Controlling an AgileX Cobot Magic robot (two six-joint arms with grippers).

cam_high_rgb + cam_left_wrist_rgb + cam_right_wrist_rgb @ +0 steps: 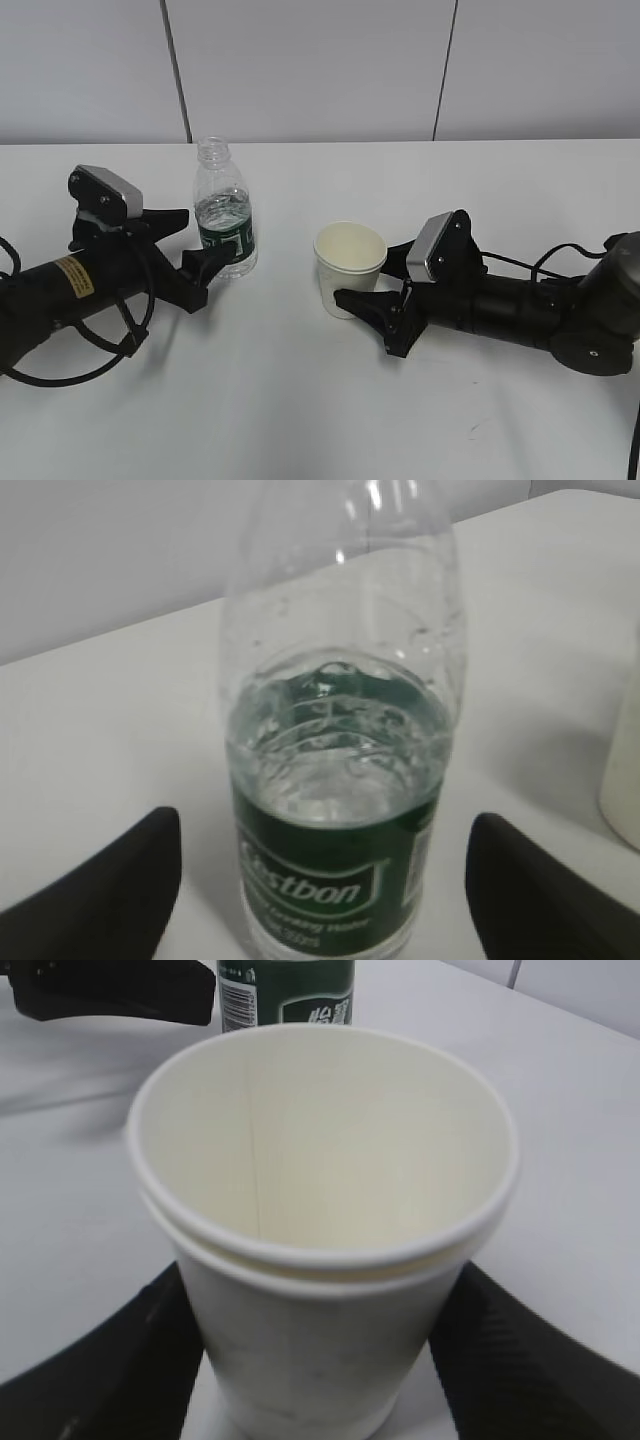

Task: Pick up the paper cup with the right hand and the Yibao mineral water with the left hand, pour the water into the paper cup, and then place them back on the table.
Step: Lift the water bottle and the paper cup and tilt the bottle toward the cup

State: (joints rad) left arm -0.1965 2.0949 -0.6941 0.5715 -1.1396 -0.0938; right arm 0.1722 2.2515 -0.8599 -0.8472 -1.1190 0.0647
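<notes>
White paper cup (pixel 350 268) and uncapped Yibao mineral water (pixel 224 208) stand upright and apart on the table (pixel 300 400), each framed by a spread gripper.

The right hand (pixel 375 308) brackets the cup, fingers close beside its walls; whether they touch is unclear. The left hand (pixel 200 250) straddles the bottle's base with clear gaps. A hard squeeze could crumple the thin cup, and a low grip could tip the open, roughly half-full bottle. Both wrist views cut off the bottle's mouth.
</notes>
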